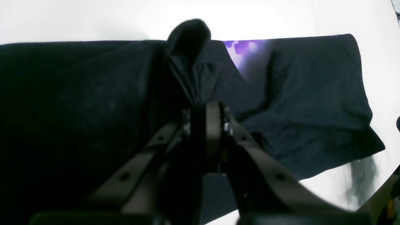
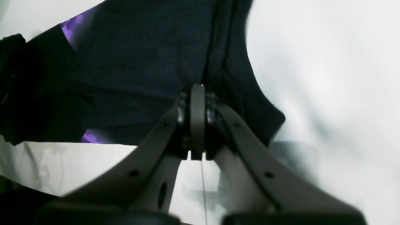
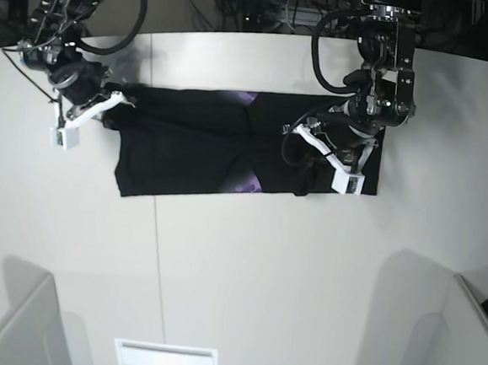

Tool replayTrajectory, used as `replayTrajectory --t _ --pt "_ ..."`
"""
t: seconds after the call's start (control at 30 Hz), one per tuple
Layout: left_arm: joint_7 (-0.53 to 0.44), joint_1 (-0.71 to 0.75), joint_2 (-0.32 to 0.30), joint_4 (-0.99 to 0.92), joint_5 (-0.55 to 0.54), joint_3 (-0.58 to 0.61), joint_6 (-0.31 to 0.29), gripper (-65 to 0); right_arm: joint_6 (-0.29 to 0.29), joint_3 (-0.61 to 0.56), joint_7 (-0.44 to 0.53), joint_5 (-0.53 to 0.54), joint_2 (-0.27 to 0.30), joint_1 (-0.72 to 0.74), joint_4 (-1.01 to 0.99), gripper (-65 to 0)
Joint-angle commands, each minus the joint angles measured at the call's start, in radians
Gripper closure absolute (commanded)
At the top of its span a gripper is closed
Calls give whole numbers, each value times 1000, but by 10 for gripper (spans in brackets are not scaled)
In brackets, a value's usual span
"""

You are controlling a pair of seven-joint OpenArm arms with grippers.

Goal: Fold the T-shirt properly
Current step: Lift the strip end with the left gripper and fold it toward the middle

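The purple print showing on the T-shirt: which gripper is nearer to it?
Left. The left gripper pinches the T-shirt just beside the purple print, near the shirt's middle. The right gripper grips the far end of the shirt, well away from it.

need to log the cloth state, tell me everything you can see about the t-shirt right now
The T-shirt is black soft cloth, lying spread as a wide band on the white table, partly folded and wrinkled, not neat. Slivers of purple print show where folds open near the middle. The left gripper is shut on a bunched ridge of fabric, pulling it up into a peak. The right gripper is shut on a fold at the opposite end of the shirt. The lower edge looks fairly straight in the base view.
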Motion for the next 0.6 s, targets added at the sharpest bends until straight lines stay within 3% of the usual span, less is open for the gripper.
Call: replayTrajectory --t 0.0,0.4,0.57 --pt "-19 -10 2 18 -14 -1 -5 0 5 2 17 10 8 7 15 0" --pt "-13 -10 2 18 -15 0 -5 0 5 0 16 10 5 7 15 0" --pt "-14 -10 2 18 -17 2 -5 -296 5 0 14 10 5 7 15 0"
